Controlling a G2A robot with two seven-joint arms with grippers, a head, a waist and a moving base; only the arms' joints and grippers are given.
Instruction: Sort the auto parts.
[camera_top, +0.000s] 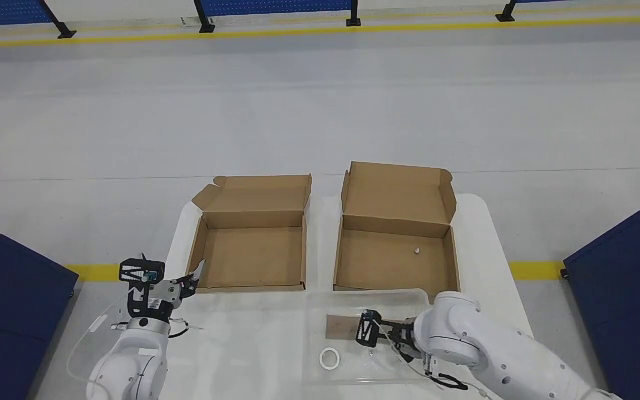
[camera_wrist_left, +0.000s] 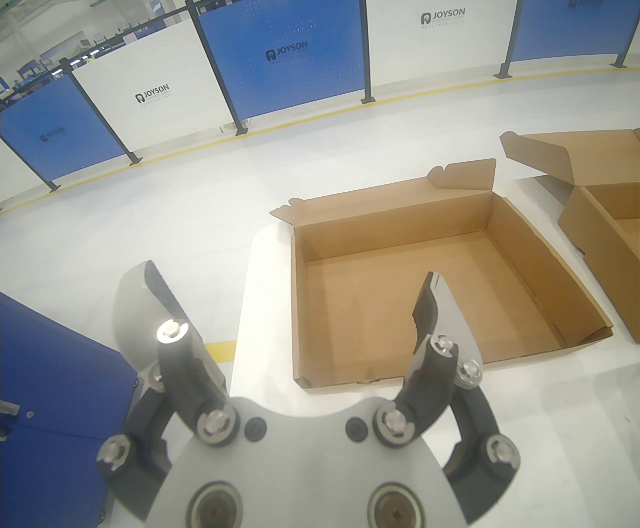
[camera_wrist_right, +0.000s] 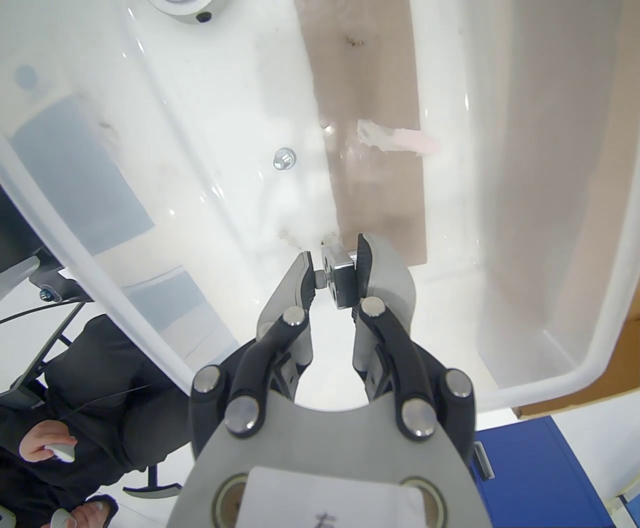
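A small metal block (camera_wrist_right: 340, 285) is clamped at the tips of the right hand (camera_wrist_right: 334, 267) inside the clear bin (camera_top: 370, 293) at the front edge of the tabletop (camera_top: 320, 240); as it is pinched by a stud on one side, it is judged likely to twist or slip free if lifted sharply. A nut (camera_wrist_right: 284, 159) and a ring (camera_top: 329, 358) are also seen in the bin, and one small part (camera_top: 415, 249) in the right box (camera_top: 380, 262) by the far edge. The left hand (camera_wrist_left: 290, 277) is held spread apart, with nothing in it, near the left box (camera_top: 250, 258).
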